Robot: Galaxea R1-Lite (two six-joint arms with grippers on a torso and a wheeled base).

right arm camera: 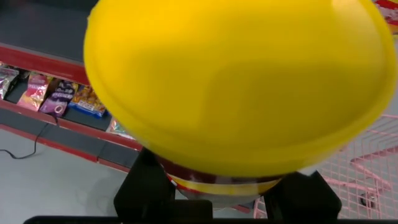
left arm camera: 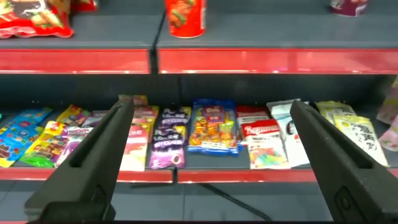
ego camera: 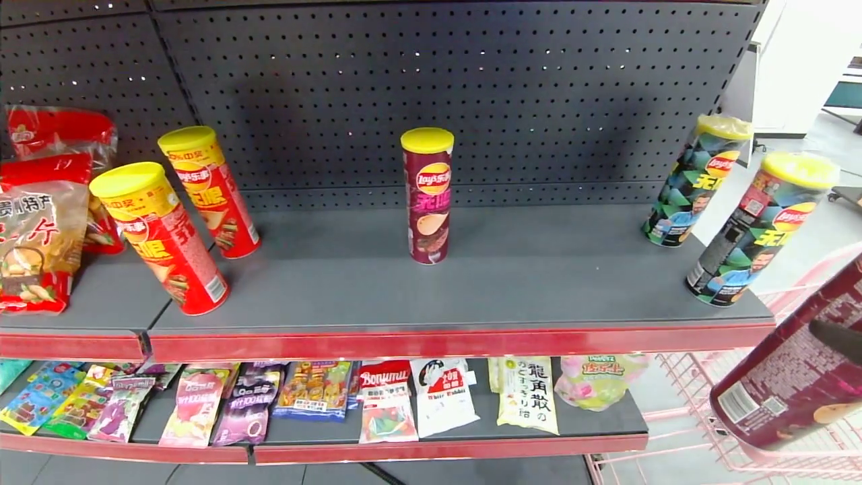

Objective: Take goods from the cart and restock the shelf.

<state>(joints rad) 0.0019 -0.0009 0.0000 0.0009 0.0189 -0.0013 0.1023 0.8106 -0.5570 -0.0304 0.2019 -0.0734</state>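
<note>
The can (ego camera: 794, 377) hung tilted at the lower right of the head view, above the pink cart (ego camera: 801, 466) and clear of the shelf (ego camera: 471, 289). The right gripper (right arm camera: 224, 202) held it. In the right wrist view its fingers (right arm camera: 146, 193) pressed the tube from both sides just under the yellow lid (right arm camera: 236, 81), closed to the can's width. The left gripper (left arm camera: 211, 106) was spread wide with nothing between its fingers, and it faced the packets (left arm camera: 211, 127) on the lower shelf (left arm camera: 280, 177).

On the shelf, a matching can (ego camera: 429, 195) stood upright at centre frame. Two red cans (ego camera: 161, 236) stood at the left and two dark cans (ego camera: 757, 229) at the right. Bare shelf lay on either side of the matching can.

The can was probably light, with a stiff but thin wall and a glossy wrap. A hard squeeze could dent it and a loose one could let it slide or swing. The chips inside would break if it were knocked. The lid looked like a press-on cap, so the hold belonged on the tube wall, as it was, and not on the lid. Held that high, the long body could swing below the fingers. Being tall and narrow, it would likely tip unless its base met the shelf flat.
</note>
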